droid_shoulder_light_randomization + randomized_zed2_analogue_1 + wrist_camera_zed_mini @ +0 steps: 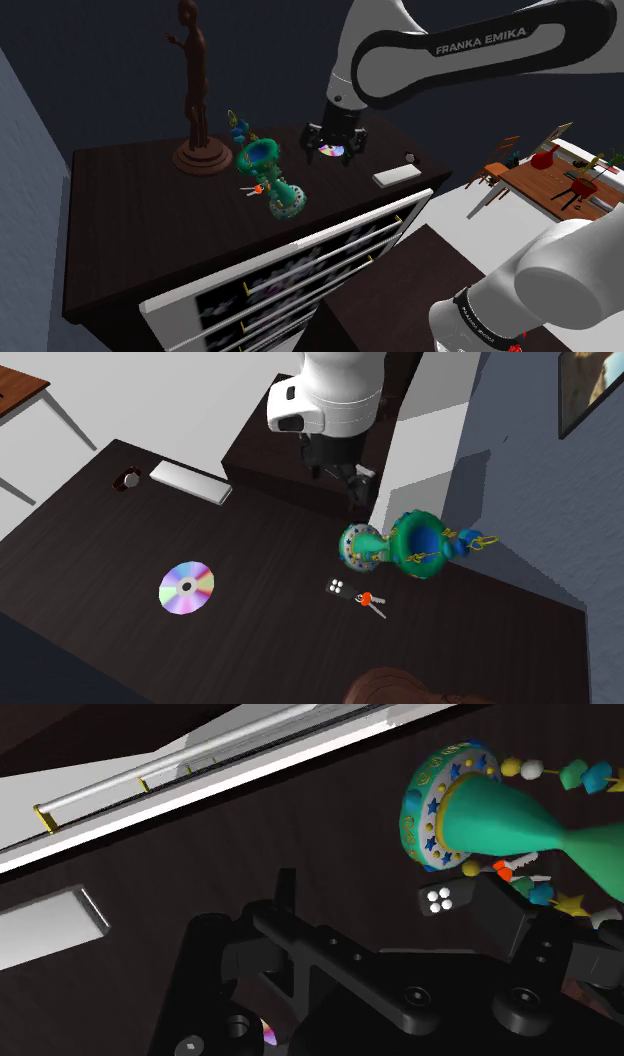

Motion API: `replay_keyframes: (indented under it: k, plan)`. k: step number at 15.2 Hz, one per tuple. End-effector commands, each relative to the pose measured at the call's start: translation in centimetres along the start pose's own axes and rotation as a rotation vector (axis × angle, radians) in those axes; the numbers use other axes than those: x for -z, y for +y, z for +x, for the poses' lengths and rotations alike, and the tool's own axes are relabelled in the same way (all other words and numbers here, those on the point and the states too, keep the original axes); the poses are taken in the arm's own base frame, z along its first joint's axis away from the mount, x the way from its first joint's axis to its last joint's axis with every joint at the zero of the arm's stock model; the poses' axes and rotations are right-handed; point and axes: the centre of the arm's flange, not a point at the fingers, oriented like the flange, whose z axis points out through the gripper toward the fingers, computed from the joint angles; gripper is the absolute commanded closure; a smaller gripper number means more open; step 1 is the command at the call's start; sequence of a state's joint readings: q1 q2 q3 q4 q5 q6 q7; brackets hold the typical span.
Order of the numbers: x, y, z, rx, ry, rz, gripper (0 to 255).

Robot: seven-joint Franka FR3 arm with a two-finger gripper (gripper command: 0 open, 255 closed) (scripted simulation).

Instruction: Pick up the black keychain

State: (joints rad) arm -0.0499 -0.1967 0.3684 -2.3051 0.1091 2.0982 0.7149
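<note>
We judge the pick barely begun: our gripper (334, 146) hangs empty, fingers spread, above the dark tabletop (250, 642), and the black keychain (340, 587) lies untouched well apart from them beside the green vase (405, 545), so reaching and grasping remain.

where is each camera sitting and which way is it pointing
Shoulder view: beside and behind the stand, looking down and to the left over the dark dresser top; the white arm and gripper show.
Second exterior view: high on the far side near the statue, looking down toward the arm; its wrist and gripper show.
Wrist view: on the hand, looking along the gripper at the dresser top; the black gripper body shows.
Shared: the second exterior and wrist views both show the black keychain beside the green vase.
</note>
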Motion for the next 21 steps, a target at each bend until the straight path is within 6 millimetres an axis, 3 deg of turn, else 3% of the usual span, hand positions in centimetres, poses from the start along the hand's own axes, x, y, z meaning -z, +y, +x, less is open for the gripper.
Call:
replay_keyframes:
  k: [1, 11, 21]
  plan:
    - [-2.0, -1.7, 1.4, -0.035, -0.008, -0.005, 0]
    - [-9.5, -10.0, 8.3, -0.201, 0.008, -0.008, 0]
    - [-13.8, -10.3, 8.8, -0.209, 0.009, -0.009, 0]
